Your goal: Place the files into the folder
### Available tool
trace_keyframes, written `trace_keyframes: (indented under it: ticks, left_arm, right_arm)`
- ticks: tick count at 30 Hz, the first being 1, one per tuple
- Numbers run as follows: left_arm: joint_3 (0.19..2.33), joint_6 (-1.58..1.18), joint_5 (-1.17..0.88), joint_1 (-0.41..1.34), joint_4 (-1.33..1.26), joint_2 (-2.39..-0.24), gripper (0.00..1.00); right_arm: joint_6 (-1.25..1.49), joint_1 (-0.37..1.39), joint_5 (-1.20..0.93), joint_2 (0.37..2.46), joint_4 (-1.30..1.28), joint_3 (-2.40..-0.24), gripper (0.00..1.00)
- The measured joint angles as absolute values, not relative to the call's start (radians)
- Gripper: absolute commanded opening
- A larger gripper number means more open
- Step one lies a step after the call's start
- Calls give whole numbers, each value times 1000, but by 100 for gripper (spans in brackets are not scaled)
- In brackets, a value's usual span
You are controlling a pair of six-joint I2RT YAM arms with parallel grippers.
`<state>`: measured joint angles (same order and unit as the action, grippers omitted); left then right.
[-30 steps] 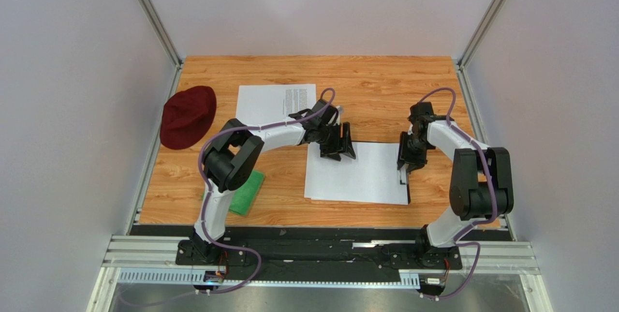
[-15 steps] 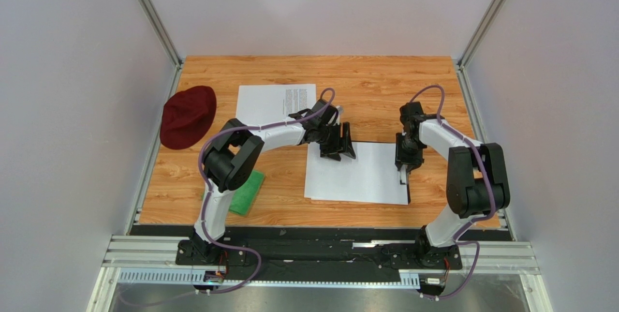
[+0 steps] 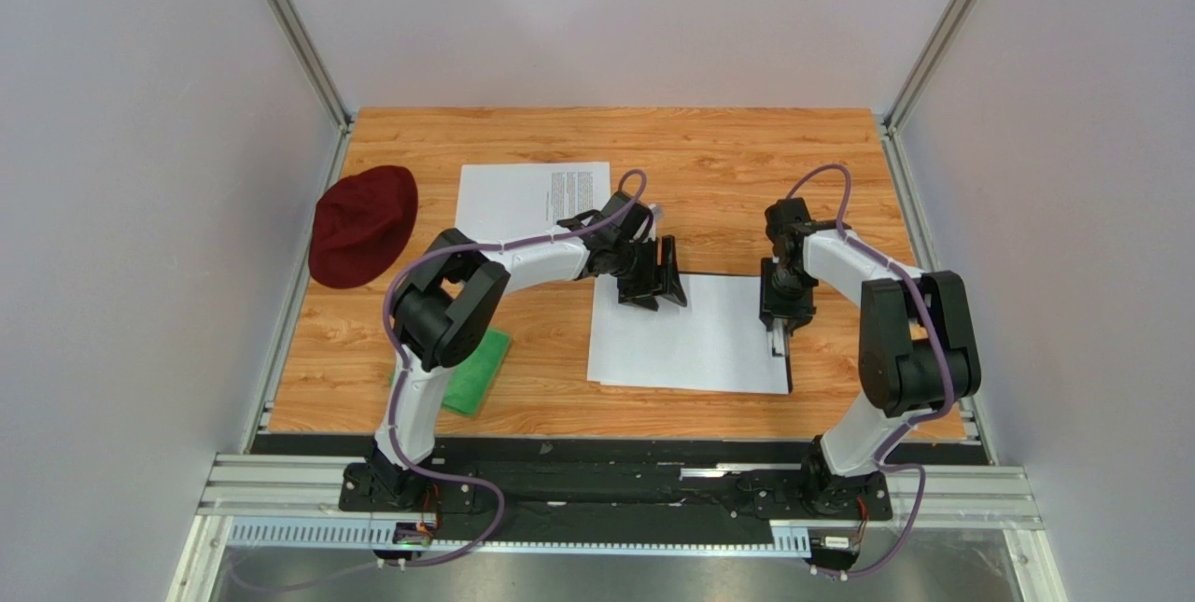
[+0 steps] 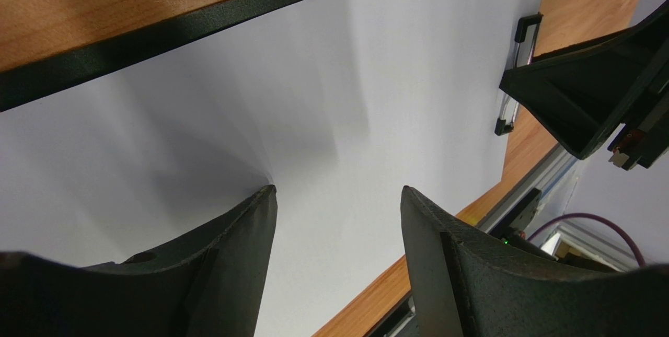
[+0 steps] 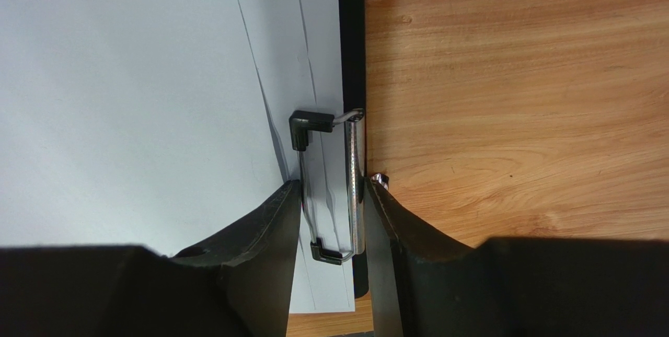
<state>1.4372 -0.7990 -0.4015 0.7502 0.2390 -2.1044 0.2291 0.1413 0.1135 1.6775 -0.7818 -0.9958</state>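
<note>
thin, floppy, slippery files (image 3: 687,336) lie on the folder (image 5: 351,39). left gripper (image 4: 338,196) gapes empty above them; right gripper (image 5: 335,184) straddles the clip (image 5: 356,164) (pinching or not, cannot tell). best lifted by an edge.

The folder (image 5: 351,39) is mostly covered by sheets (image 3: 694,336). The cloth (image 3: 480,375) is partly hidden by the left arm (image 3: 442,308). The far sheet (image 3: 512,196) bears print (image 3: 572,191) that cannot be read. Whether the clip (image 5: 355,157) is gripped by the right fingers (image 5: 259,235) cannot be told.

Bright, even, diffuse light from above, soft short shadows on the table (image 3: 730,154), grey shadow across the paper sheets (image 4: 259,133) in left wrist view, close fingers (image 5: 259,251) slightly soft.
</note>
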Motion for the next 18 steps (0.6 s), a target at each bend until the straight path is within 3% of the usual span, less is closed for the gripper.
trace_keyframes:
  ticks: [7,10,18]
  left_arm:
    - [1434,-799,-402,749,234,-2104,68]
    - [1426,-803,-410,741,224,-2104,69]
    - [1418,-802,-420,710,223,-2104,69]
  right_arm:
    - [237,149,120,1681,-787,-1001,7]
    - [236,155,123,1679,-785,-1000,0]
    - [229,159,59,1602,-689,-923,0]
